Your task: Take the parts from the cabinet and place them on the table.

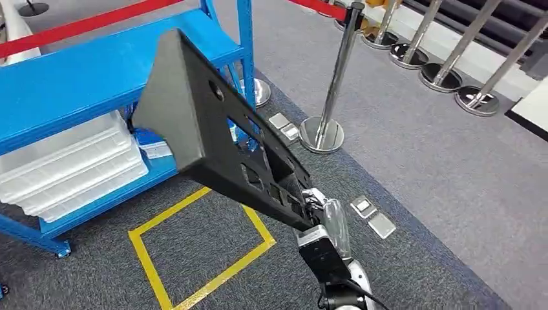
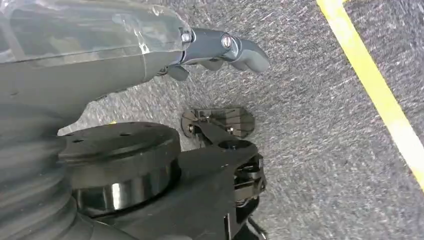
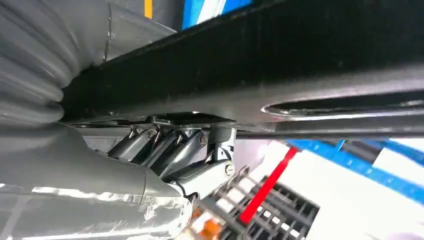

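Observation:
A long black part [image 1: 200,123] with cut-out holes and a broad triangular end is held up in the air in front of the blue cabinet [image 1: 77,77]. My right hand [image 1: 309,201] grips its near, lower end. In the right wrist view the fingers [image 3: 167,145] wrap against the part's black bar [image 3: 300,55]. My left hand [image 2: 215,50] hangs low over the grey carpet, thumb out and nothing in it.
Translucent white bins [image 1: 71,161] sit on the cabinet's lower shelf. A yellow tape square [image 1: 194,258] marks the carpet below the part. Chrome stanchions [image 1: 333,84] with a red rope [image 1: 84,22] stand behind and to the right. Metal floor plates [image 1: 371,216] lie nearby.

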